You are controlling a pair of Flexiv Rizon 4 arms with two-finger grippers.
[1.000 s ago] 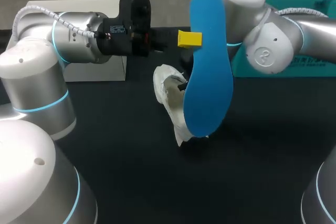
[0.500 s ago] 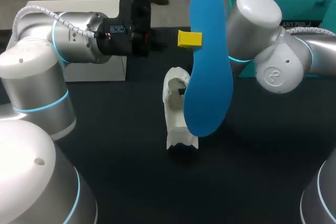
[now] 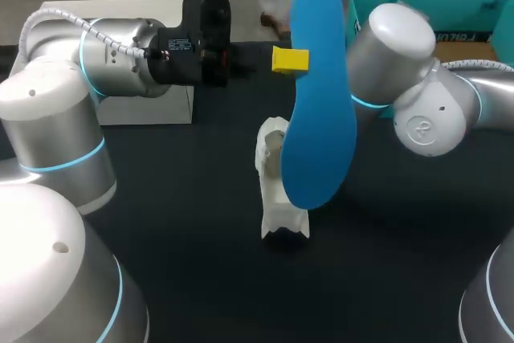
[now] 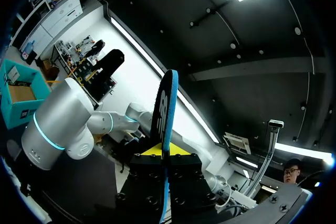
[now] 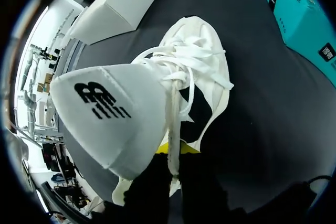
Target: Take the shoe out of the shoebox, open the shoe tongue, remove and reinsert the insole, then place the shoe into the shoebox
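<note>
Done, by the look of it: shoe point(image 3: 277, 198) out of shoebox point(image 3: 450, 6), standing on table point(image 3: 185, 222), tongue point(image 5: 105, 114) pulled open, insole point(image 3: 317, 94) out. Pinching insole upright, aloft, in left claw point(image 4: 164, 153); gripping shoe by tongue in right claw point(image 5: 176, 148). Left to do: reinserting, boxing.

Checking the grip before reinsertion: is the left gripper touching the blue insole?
Touching. The left wrist view shows the insole pinched edge-on between the left gripper's two fingers.
</note>
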